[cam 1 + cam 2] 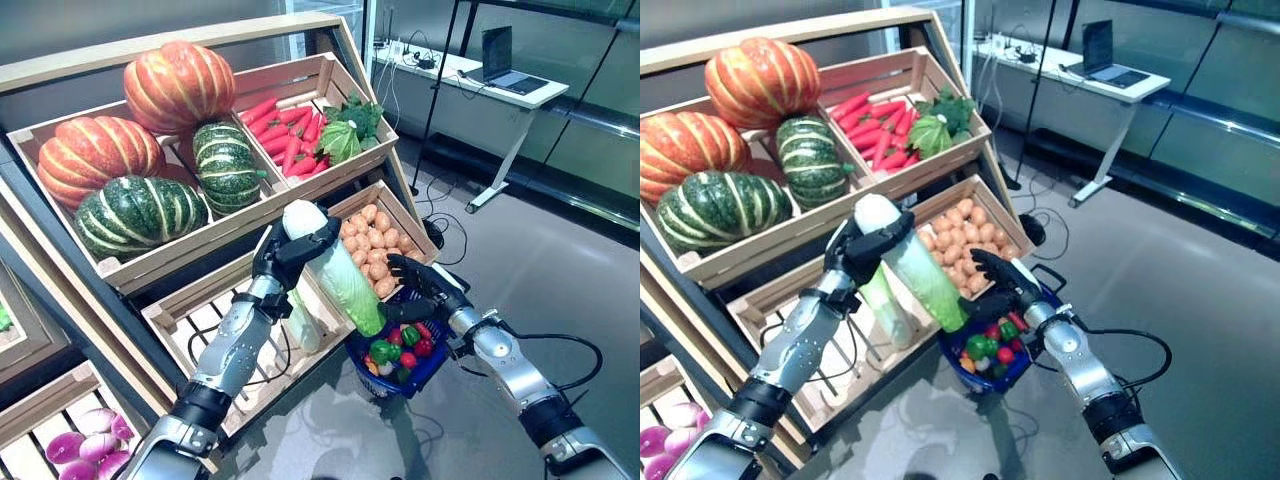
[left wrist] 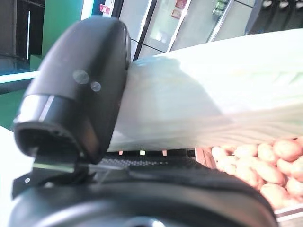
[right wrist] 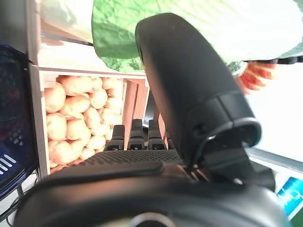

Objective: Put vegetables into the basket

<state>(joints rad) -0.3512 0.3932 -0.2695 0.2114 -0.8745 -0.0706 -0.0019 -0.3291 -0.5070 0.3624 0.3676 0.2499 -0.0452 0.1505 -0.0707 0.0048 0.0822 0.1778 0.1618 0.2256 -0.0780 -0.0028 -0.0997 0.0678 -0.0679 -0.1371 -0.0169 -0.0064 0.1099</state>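
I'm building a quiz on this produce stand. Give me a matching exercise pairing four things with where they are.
Things:
1. long pale green cabbage
2. tan potatoes
3. red carrots
4. blue plastic basket

Places:
A. upper wooden crate, beside leafy greens
B. gripped in the left hand
C. lower wooden crate
D. at the right hand, holding small vegetables

Pairs: 1-B, 2-C, 3-A, 4-D

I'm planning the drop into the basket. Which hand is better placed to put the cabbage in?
The left. The left hand is already curled round the white end of the cabbage, whose green tip hangs just above the blue basket. The right hand is at the basket's rim, beside the potatoes.
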